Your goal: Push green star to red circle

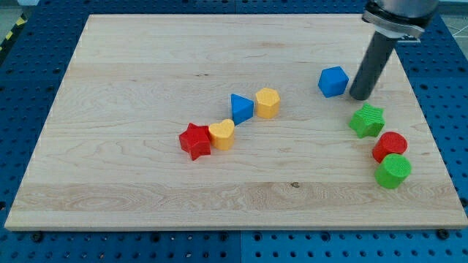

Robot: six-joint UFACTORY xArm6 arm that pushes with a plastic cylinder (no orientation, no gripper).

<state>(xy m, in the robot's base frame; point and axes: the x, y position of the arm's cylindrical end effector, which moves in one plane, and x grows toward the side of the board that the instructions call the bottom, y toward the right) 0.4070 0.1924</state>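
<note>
Sitting below my tip [360,96]: green star [366,120]

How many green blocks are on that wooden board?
2. The green star sits at the view's right, just below my tip; the green circle is lower right, touching the red circle. None seem hidden.

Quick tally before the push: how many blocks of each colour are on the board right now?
Red: 2, red star and red circle
Green: 2, green star and green circle
Blue: 2, blue triangle and blue cube
Yellow: 2, yellow heart and yellow hexagon
Total: 8
</note>
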